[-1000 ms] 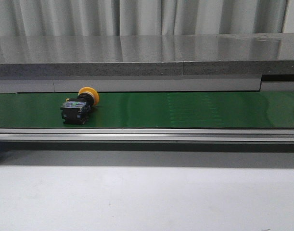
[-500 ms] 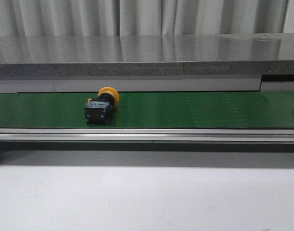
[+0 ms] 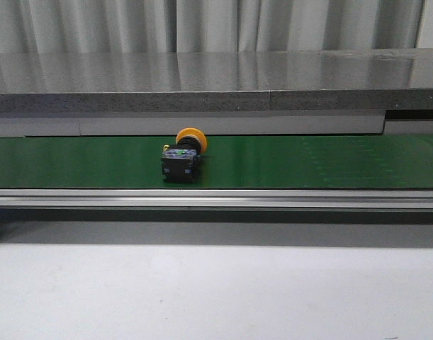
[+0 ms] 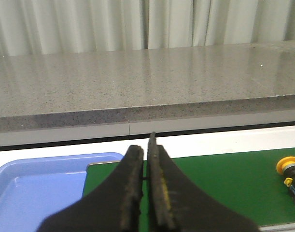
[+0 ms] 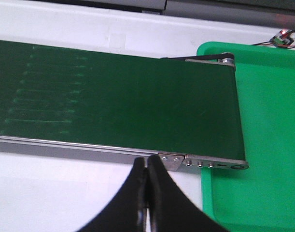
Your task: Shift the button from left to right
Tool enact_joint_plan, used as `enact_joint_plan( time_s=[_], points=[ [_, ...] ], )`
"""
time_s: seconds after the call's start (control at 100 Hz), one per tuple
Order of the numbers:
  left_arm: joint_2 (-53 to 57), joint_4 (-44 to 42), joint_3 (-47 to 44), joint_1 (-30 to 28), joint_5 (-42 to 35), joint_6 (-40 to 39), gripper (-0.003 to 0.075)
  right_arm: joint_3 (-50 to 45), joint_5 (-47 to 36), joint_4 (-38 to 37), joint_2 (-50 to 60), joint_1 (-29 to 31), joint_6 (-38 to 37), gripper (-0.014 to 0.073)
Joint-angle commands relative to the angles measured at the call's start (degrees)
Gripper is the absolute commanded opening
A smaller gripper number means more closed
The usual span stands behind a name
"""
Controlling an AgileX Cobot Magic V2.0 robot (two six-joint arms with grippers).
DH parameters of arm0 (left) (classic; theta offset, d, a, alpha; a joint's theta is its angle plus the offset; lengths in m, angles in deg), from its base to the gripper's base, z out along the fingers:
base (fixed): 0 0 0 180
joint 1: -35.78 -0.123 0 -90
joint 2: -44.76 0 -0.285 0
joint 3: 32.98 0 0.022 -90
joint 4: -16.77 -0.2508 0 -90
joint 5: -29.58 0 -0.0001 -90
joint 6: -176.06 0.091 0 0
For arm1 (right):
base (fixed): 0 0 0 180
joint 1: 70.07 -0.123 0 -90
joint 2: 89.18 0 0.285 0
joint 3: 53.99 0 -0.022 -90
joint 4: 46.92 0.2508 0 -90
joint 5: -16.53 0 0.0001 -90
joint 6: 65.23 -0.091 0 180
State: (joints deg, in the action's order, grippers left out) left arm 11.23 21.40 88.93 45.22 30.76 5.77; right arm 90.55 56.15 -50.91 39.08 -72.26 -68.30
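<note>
The button [image 3: 182, 154], with an orange-yellow round cap, a black boxy body and a green-white mark on top, lies on its side on the green conveyor belt [image 3: 308, 163], a little left of the middle in the front view. It also shows at the edge of the left wrist view [image 4: 291, 173]. Neither arm shows in the front view. My left gripper [image 4: 146, 147] is shut and empty, over the belt's left end. My right gripper [image 5: 147, 163] is shut and empty, over the white table by the belt's right end.
A blue tray [image 4: 36, 188] sits at the belt's left end. A green tray [image 5: 263, 145] sits at the belt's right end. A metal rail [image 3: 216, 198] runs along the belt's near side. A grey stone shelf [image 3: 216, 81] stands behind the belt.
The button has travelled to the right along the belt, from the left part towards the middle. No gripper touches it.
</note>
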Motion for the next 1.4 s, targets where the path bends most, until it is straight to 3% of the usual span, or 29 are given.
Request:
enact_joint_plan(
  time_s=[0.0,0.14,0.36,0.45,0.85,1.15,1.39],
  points=[
    [-0.2,0.4,1.5,0.6,-4.6,-0.2,0.0005,2.4,-3.5,-0.2,-2.5,0.2,-0.1,-0.012],
    [-0.2,0.4,1.5,0.6,-4.6,-0.2,0.0005,2.4,-3.4,-0.2,-5.1,0.2,-0.1,-0.0036],
    [-0.2,0.4,1.5,0.6,-4.6,-0.2,0.0005,2.3,-3.4,-0.2,-5.6,0.2,-0.1,0.0403],
    [-0.2,0.4,1.5,0.6,-4.6,-0.2,0.0005,2.3,-3.4,-0.2,-5.6,0.2,-0.1,0.0514],
    [-0.2,0.4,1.5,0.6,-4.6,-0.2,0.0005,3.3,-8.0,7.4,-8.6,-1.5,0.7,0.0528],
    [-0.2,0.4,1.5,0.6,-4.6,-0.2,0.0005,10.3,-8.3,7.5,-21.7,-11.0,1.0,0.0528],
    [-0.2,0.4,1.5,0.6,-4.6,-0.2,0.0005,16.0,-8.4,7.5,-32.7,-13.8,1.0,0.0528]
  ],
)
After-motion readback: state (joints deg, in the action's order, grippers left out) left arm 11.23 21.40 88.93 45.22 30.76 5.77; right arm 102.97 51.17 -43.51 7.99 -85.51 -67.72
